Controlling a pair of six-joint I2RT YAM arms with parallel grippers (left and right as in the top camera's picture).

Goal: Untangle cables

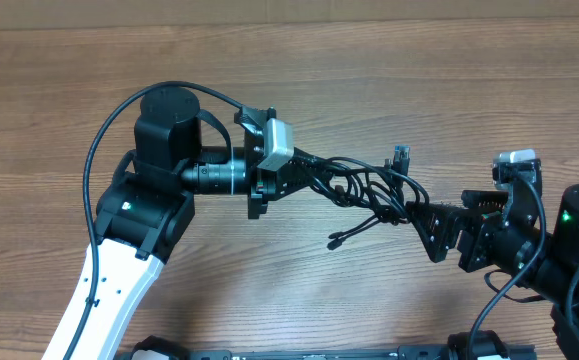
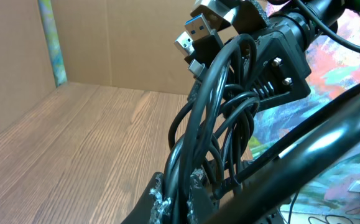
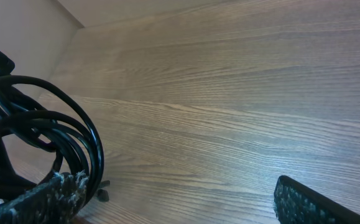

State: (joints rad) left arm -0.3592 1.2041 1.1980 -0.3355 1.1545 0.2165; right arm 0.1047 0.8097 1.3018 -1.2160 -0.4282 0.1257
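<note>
Cables (image 2: 193,124) show USB plugs (image 2: 197,30) clearly at left wrist.

Two robot arms (image 1: 164,160) (image 1: 569,240), one tangled bundle of black cables (image 1: 369,188), one table (image 1: 289,80).

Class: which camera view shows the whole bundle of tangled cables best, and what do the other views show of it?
Overhead: the cables appear whole, end to end, with loose plugs showing. The left wrist view shows only close loops and metal plugs; the right wrist view shows a few loops at its left edge.
</note>
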